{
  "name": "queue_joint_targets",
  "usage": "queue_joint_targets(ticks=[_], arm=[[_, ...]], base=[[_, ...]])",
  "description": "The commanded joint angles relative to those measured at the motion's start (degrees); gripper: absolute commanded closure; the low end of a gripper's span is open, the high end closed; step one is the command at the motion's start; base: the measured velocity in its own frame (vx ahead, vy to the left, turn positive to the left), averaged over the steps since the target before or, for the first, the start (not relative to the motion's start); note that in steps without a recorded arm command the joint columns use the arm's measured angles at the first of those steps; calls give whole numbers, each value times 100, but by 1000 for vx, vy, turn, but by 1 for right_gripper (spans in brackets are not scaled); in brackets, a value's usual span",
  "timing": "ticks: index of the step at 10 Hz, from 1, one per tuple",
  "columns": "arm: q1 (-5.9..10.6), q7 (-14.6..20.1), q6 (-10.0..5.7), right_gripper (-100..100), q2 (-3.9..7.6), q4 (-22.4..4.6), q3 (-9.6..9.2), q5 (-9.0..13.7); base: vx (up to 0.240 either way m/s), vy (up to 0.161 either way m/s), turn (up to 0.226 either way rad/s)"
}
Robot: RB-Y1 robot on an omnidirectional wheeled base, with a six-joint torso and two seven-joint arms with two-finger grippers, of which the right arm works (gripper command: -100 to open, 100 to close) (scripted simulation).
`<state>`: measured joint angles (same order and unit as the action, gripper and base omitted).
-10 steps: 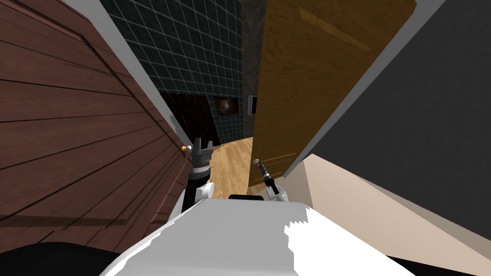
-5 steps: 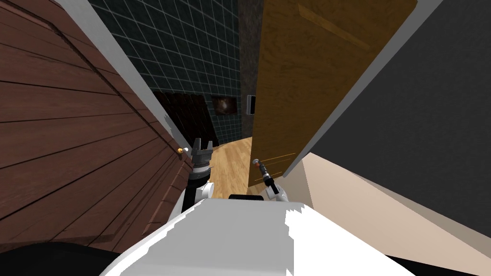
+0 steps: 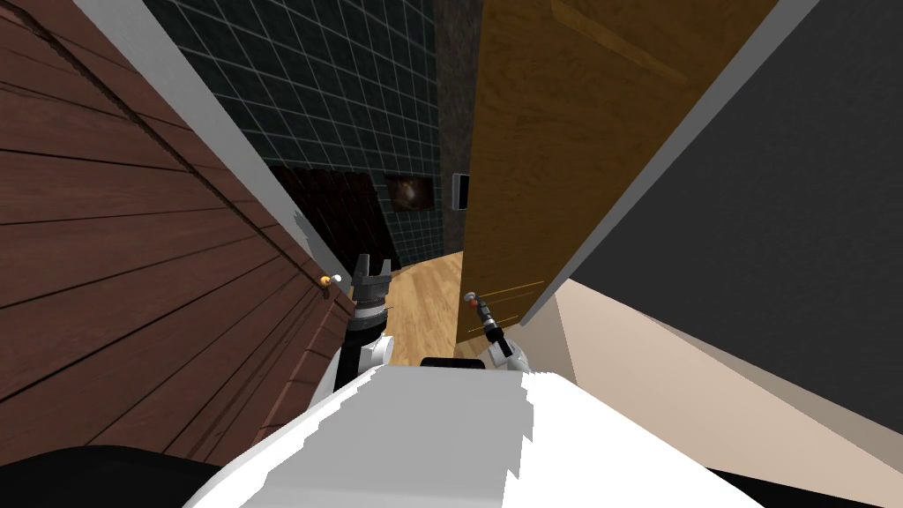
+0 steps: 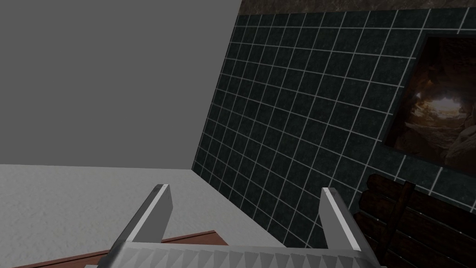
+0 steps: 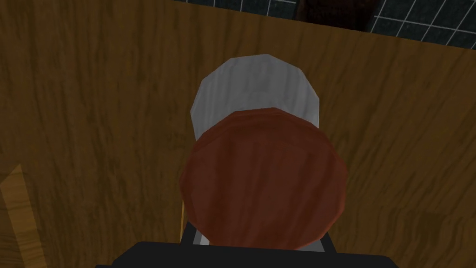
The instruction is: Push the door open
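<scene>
Two door leaves stand swung apart. The dark red-brown plank door (image 3: 132, 265) is at my left, with a small orange knob (image 3: 326, 281). The yellow-brown wood door (image 3: 547, 150) is ahead on my right. My left gripper (image 3: 373, 261) is open and empty, just right of the orange knob, and points through the gap; in its wrist view the left gripper (image 4: 246, 188) has a strip of the red-brown door (image 4: 186, 239) beside it. My right gripper (image 3: 477, 303) is at the yellow-brown door's knob (image 3: 471, 298). That red-brown round knob (image 5: 265, 177) on its grey collar (image 5: 255, 83) sits right against the gripper's dark body.
Beyond the gap are a light wood floor (image 3: 423, 300), a dark tiled wall (image 3: 353, 106) with a framed picture (image 3: 411, 191), and dark wooden furniture (image 3: 344, 212). A white plate (image 3: 461, 191) shows by the right door's edge. A grey wall (image 3: 776, 220) flanks my right.
The red-brown door's edge and orange knob have slid left, away from my left gripper, and the gap has widened a little. Both arms keep their places.
</scene>
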<state>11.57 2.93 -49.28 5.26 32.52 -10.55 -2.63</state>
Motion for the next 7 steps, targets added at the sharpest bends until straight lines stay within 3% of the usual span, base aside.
queue_joint_targets(ticks=[1, 7], arm=[[48, 286, -26, 100, -4, -15, -58, 102], [123, 1147, -31, 100, -17, -106, -265, 454]], base=[[39, 23, -55], [42, 32, -54]])
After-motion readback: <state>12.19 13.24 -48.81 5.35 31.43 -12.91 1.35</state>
